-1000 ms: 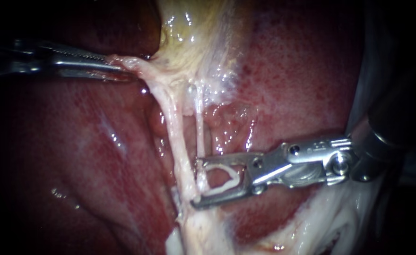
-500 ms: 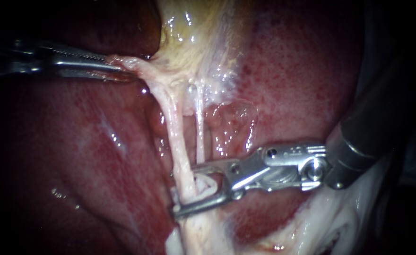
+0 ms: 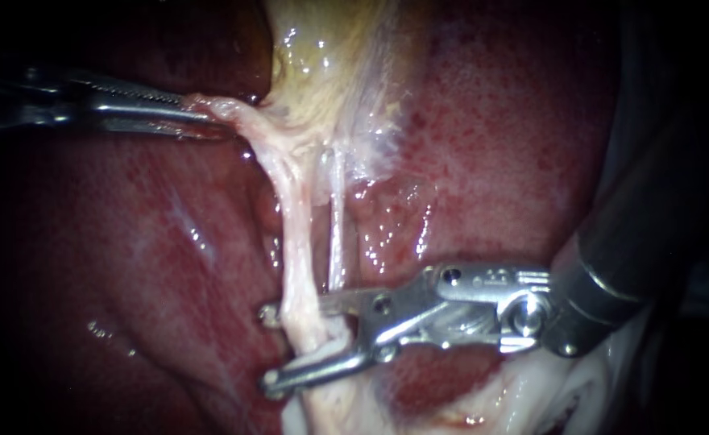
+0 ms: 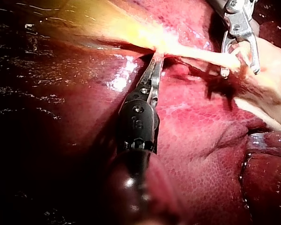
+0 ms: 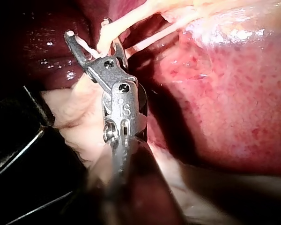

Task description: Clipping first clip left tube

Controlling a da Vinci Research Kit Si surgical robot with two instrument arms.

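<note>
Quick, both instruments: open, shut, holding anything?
Left instrument: shut on tissue beside the gallbladder.
Right instrument: open, straddling the left tube.

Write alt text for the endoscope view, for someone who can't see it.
The right instrument has its open jaws around the left tube, against red liver. The left instrument, jaws shut on pale tissue below the yellowish gallbladder, holds it stretched sideways; a thinner right tube runs alongside.

The place is a surgical setting. Wet red liver (image 3: 516,145) and a yellowish gallbladder (image 3: 330,64) fill the views, with the steel left instrument (image 3: 201,113) and right instrument (image 3: 278,348) at the tissue.
</note>
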